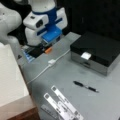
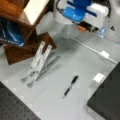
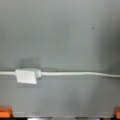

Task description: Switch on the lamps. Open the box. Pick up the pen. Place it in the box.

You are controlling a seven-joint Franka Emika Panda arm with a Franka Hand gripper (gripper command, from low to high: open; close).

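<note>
The box (image 1: pixel 100 47) stands shut at a front view's right, black lid down and white latch (image 1: pixel 86 55) at its front; its corner (image 2: pixel 107 100) also shows from the other side. The thin black pen (image 1: pixel 85 86) lies alone on the grey table in front of it, and shows mid-table (image 2: pixel 70 85) too. My gripper (image 1: pixel 47 48) hangs high at the table's far end, over a white cable with an inline switch (image 3: pixel 26 76). Its orange fingertips (image 3: pixel 5 112) sit wide apart in the wrist view, nothing between them. I cannot tell which thing is a lamp.
White flat strips with dark marks (image 1: pixel 63 105) are the arms of a folding stand (image 2: pixel 37 62) near the table's front. A wooden shelf with a white top (image 2: pixel 27 22) stands on the table. The cable's switch (image 1: pixel 51 61) lies between the arm's base and the box.
</note>
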